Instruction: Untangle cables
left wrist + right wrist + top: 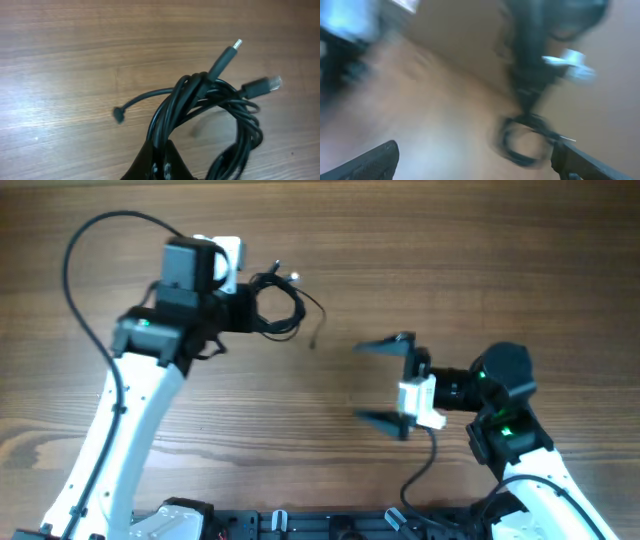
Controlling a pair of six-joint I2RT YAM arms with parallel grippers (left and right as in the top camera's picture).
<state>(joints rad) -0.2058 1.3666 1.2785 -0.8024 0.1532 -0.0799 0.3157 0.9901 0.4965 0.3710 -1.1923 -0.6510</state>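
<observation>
- Overhead view: at upper left of centre, the left gripper (247, 311) is pinched on the left edge of the cables (297, 308).
- The cables are thin black wires wound together into one small, roughly round bundle of loops held above the wooden tabletop (480, 240).
- Two plug ends (279, 268) stick out at the top of the bundle. One loose tail (316, 338) trails off to the lower right and ends apart from the loops.
- At right of centre, well apart from the bundle, the right gripper (384, 383) has its two dark fingers spread wide and nothing between them.
- Left wrist view: the left gripper (160, 164) shows as a dark shape at the bottom edge, with several strands of the cables (172, 107) running into it, packed tightly side by side.
- From there the strands arc rightwards as overlapping loops, crossing one another near the top.
- A thin tail with a small tip (119, 115) lies at centre left. A slim plug with a metal tip (223, 59) points to the upper right, and a second, paler plug (263, 85) juts out at far right.
- Right wrist view: this is heavily blurred. The spread fingertips of the right gripper (475, 157) sit in the lower corners, and the cables (504, 141) appear as a dark ring right of centre beneath the left arm.
</observation>
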